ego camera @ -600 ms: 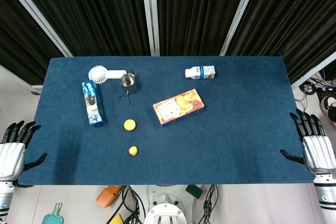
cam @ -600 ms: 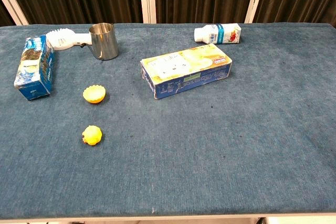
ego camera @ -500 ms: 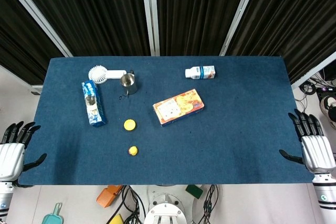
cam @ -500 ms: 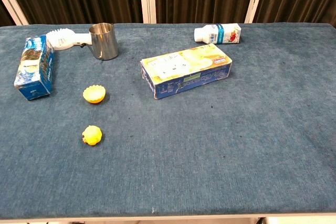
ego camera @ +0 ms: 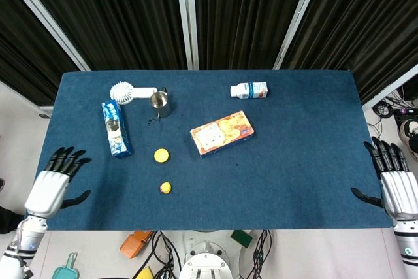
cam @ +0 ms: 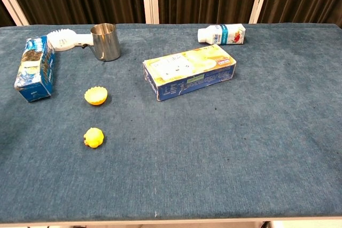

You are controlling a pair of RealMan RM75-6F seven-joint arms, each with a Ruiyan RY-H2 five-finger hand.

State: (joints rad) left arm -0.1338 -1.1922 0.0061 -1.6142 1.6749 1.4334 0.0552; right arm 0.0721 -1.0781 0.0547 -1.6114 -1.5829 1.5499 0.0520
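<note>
My left hand (ego camera: 55,183) hovers open over the table's front left corner, fingers spread, holding nothing; the blue packet (ego camera: 115,129) (cam: 35,68) is nearest to it. My right hand (ego camera: 396,187) is open beside the table's right edge, off the cloth. Neither hand shows in the chest view. On the blue table (ego camera: 294,161) lie a yellow-and-blue box (ego camera: 222,132) (cam: 189,71), a small white bottle (ego camera: 249,89) (cam: 222,33) on its side, a steel cup (ego camera: 159,102) (cam: 105,41), a white handheld fan (ego camera: 127,92) (cam: 67,39) and two small yellow pieces (ego camera: 161,155) (cam: 96,95), (ego camera: 166,187) (cam: 93,137).
Black curtains (ego camera: 235,11) hang behind the table. Cables and coloured tools (ego camera: 134,243) lie on the floor below the front edge. The right third of the tabletop holds no objects.
My left hand has moved right and inward, from beside the table to over its front left corner. My right hand has barely moved.
</note>
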